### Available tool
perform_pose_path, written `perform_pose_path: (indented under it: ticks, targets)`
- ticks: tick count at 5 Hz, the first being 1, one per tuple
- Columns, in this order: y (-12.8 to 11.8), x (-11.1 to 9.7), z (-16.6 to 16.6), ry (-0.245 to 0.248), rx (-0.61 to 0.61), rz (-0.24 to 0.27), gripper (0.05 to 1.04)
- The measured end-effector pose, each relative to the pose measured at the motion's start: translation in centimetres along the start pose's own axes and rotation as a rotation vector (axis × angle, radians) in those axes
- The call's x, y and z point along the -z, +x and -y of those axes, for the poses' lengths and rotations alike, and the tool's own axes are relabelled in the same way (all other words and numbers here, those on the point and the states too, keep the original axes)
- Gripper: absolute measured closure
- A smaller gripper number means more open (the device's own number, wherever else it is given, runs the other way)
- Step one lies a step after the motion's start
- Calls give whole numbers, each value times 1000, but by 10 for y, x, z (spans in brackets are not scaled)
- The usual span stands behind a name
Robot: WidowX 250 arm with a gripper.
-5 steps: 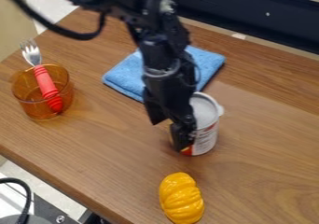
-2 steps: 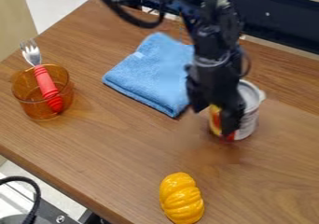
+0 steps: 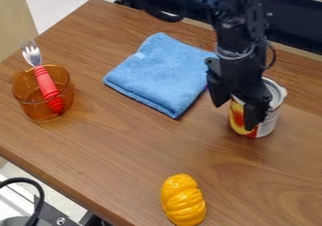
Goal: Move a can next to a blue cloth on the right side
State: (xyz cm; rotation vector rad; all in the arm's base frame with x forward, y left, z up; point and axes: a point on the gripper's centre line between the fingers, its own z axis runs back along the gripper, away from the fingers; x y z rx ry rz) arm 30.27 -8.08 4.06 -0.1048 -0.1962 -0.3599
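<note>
Nearest to me on the wooden table sits a glossy yellow ridged piece, well apart from the work and no part of it. Beyond it, to the right, the can stands upright on the wood, its side turned partly yellow and red, partly white, towards me. The black gripper hangs over it from the top of the view. Its fingers are spread, one in front of the can's side, the other off towards the cloth, with some of the label showing between them. The front one looks to be against the can; whether the pair has any real squeeze on it I cannot tell from here

Over to the left, about as far off, an amber cup holds a fork by its red handle, tines up. A little farther back lies the blue cloth, folded flat, with the can just to the right of it and a strip of wood between their lower parts. Behind everything runs a dark panel

To my eye this is the placing step, and the job is all but done: the can is on the right side, near enough to the cloth to count as next to it. What's wanted now is to leave it there, keep the fingers wide and lift straight up. Drawing off sideways could catch the rim and tip the can, or drag a cloth corner along
</note>
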Motion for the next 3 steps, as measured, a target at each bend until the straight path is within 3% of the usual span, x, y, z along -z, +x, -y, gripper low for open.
perform_pose_path:
  ticks: [1, 2, 3]
  targets:
    - [-8, -13, -9, -3, -35, 13, 84]
    - [-32, -29, -30, 38, -92, 34, 84]
    - [-56, -45, -51, 84, -189, 101, 84]
